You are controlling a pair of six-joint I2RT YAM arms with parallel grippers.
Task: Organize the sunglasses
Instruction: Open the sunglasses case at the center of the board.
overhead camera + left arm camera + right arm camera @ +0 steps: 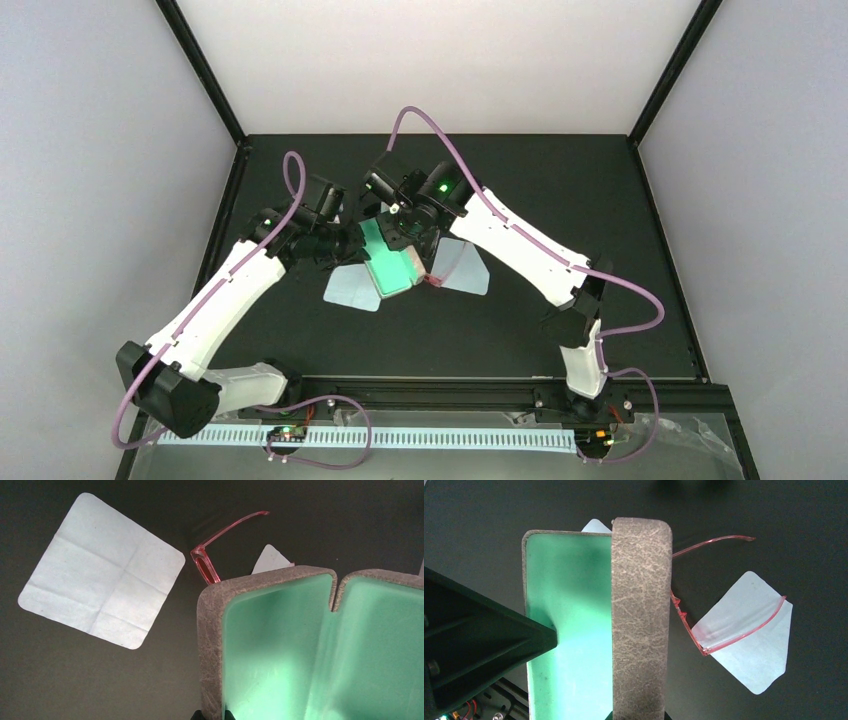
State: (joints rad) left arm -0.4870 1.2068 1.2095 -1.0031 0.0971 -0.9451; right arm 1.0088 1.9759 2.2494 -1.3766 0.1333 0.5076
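Note:
The sunglasses (724, 627), thin red-pink frame with red-tinted lenses, lie unfolded on the black table just right of an open glasses case (392, 262). One red arm (227, 530) sticks out behind the case. The case is grey outside (641, 605) and green inside (280, 650). My left gripper (212, 716) is shut, pinching the case's left wall. My right gripper (639, 716) is shut across the grey upright flap. In the top view both grippers meet at the case, left (345, 243) and right (405, 235). The case has nothing inside.
A white cleaning cloth (102, 570) lies flat left of the case. A second white cloth (749, 640) lies to the right, partly under one of the sunglasses' arms. The left arm's black body (474, 645) crowds the right wrist view.

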